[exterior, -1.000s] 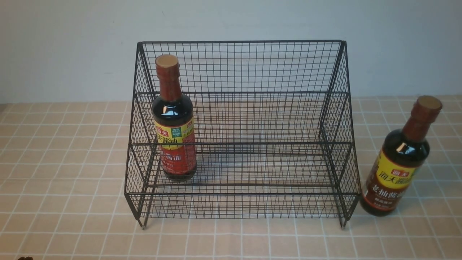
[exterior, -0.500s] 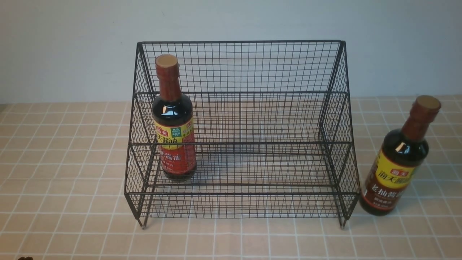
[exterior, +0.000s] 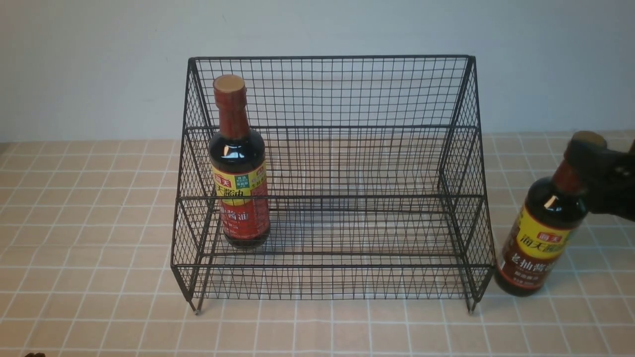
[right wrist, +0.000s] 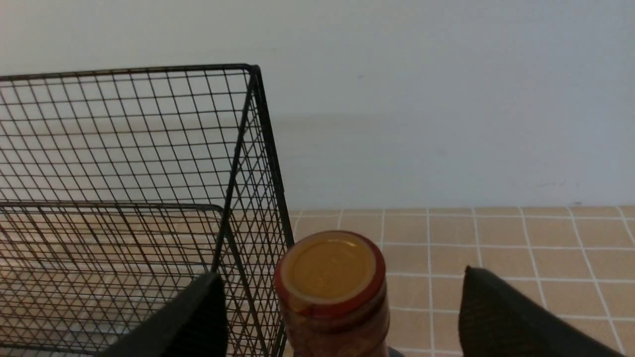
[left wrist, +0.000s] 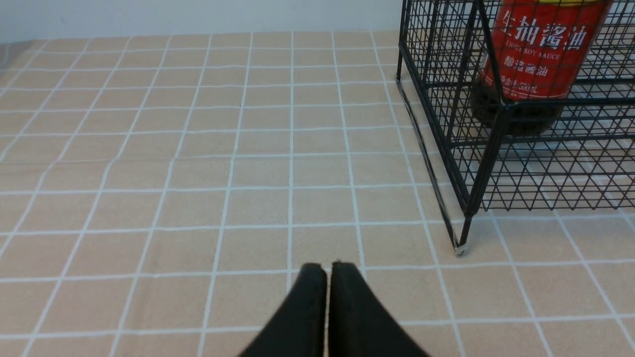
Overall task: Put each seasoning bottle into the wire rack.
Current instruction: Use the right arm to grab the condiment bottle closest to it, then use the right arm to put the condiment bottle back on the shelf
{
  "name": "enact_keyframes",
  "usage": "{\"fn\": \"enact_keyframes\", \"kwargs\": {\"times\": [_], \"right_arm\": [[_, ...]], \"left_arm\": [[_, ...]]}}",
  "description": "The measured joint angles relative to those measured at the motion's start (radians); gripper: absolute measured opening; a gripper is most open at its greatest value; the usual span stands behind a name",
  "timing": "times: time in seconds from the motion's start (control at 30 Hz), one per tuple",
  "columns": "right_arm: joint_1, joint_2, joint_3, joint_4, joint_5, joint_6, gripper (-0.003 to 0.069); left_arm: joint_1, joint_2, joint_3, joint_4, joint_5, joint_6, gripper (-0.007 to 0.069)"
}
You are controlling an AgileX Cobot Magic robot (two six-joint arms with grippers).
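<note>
Seasoning bottles of dark-brown glass with reddish-brown necks and tan caps stand in two places: the red-labelled bottle (exterior: 240,173) is inside the large black wire-mesh rack (exterior: 327,197), toward its left end, and the brown-labelled bottle (exterior: 543,223) is outside, just beside the rack's right side. Thin horizontal bars of the rack's stepped front cross before the lower part of the red-labelled bottle, and the sloping mesh side rises between the brown-labelled bottle and the rack's inside. The right gripper (right wrist: 342,307) has its fingers spread wide, one on each side of the brown-labelled bottle's cap, with visible space on both sides; in the front view its blurred dark shape partly covers that bottle's neck. The left gripper (left wrist: 329,297) has its fingertips together, near the rack's front foot. Under everything lies a beige surface with a white grid (exterior: 89,223), and a plain pale wall (exterior: 99,64) stands behind the rack.
</note>
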Motion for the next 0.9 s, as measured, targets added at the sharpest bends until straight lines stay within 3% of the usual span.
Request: {"fn": "enact_keyframes", "kwargs": {"times": [0.37, 0.47, 0.6, 0.7, 0.9], "right_arm": [[0.000, 0.193, -0.005, 0.000, -0.184, -0.066, 0.0579], [0.000, 0.264, -0.009, 0.000, -0.210, -0.070, 0.0502], [0.001, 0.292, -0.010, -0.025, -0.223, -0.072, 0.0267], [0.002, 0.265, -0.016, -0.074, -0.183, -0.069, 0.0269], [0.002, 0.147, -0.139, -0.131, 0.090, -0.075, 0.0269]], "left_arm": [[0.000, 0.000, 0.000, 0.000, 0.000, 0.000, -0.0007], [0.000, 0.000, 0.000, 0.000, 0.000, 0.000, -0.0007], [0.000, 0.000, 0.000, 0.000, 0.000, 0.000, -0.0007], [0.000, 0.000, 0.000, 0.000, 0.000, 0.000, -0.0007], [0.000, 0.000, 0.000, 0.000, 0.000, 0.000, -0.0007]]}}
